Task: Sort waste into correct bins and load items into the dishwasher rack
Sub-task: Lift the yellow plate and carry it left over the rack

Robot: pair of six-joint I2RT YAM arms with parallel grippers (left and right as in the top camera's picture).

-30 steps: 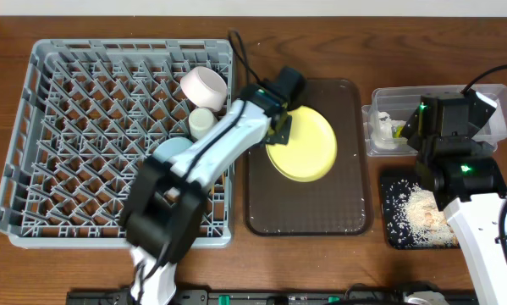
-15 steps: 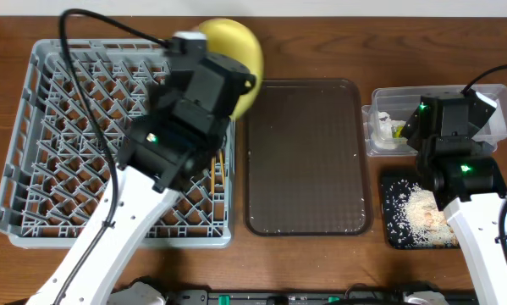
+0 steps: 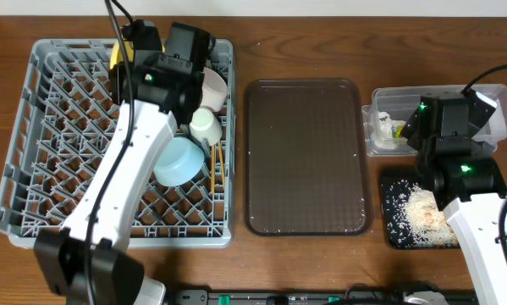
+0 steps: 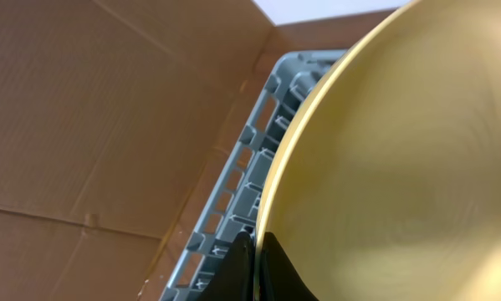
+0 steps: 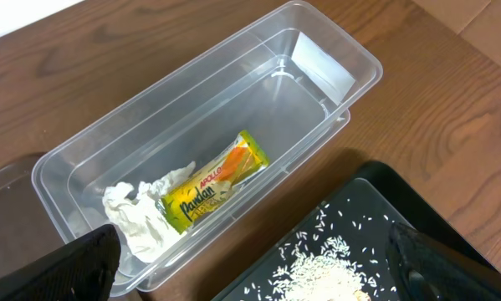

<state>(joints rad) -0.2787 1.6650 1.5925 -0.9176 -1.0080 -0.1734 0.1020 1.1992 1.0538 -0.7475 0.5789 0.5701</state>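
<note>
The left pincer is clenched on the rim of the yellow plate, a grip shown only by the left wrist view. From overhead merely a yellow sliver is seen beside it, stood on edge above the rear of the rack. Half a second earlier the plate was carried farther right. The right pincer is spread wide above the clear tub.

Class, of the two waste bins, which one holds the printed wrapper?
The clear plastic tub, with wrapper and white napkin inside; the black tray holds pale crumbs.
</note>
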